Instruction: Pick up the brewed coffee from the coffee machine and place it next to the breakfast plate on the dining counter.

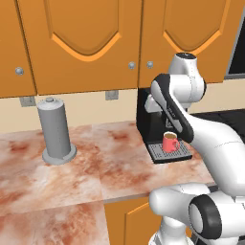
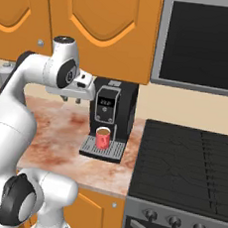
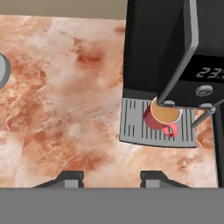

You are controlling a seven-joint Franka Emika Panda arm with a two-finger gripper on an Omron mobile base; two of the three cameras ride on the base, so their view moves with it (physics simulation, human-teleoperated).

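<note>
The brewed coffee, a small red mug (image 1: 169,142) (image 2: 102,137) (image 3: 162,116), stands on the grated drip tray (image 3: 131,127) of the black coffee machine (image 1: 147,119) (image 2: 112,106) (image 3: 153,48), under its spout, handle toward the front. My gripper (image 3: 112,179) (image 2: 71,99) hovers above the marbled worktop, to the left of the machine and higher than the mug. It is open, with nothing between its fingers. The breakfast plate and the dining counter are out of view.
A grey upright cylinder on a round base (image 1: 55,131) (image 3: 1,70) stands on the worktop (image 1: 100,162) left of the machine. A black stove (image 2: 190,164) adjoins on the right, with a dark microwave (image 2: 208,43) above. Orange wall cabinets (image 1: 86,43) hang overhead.
</note>
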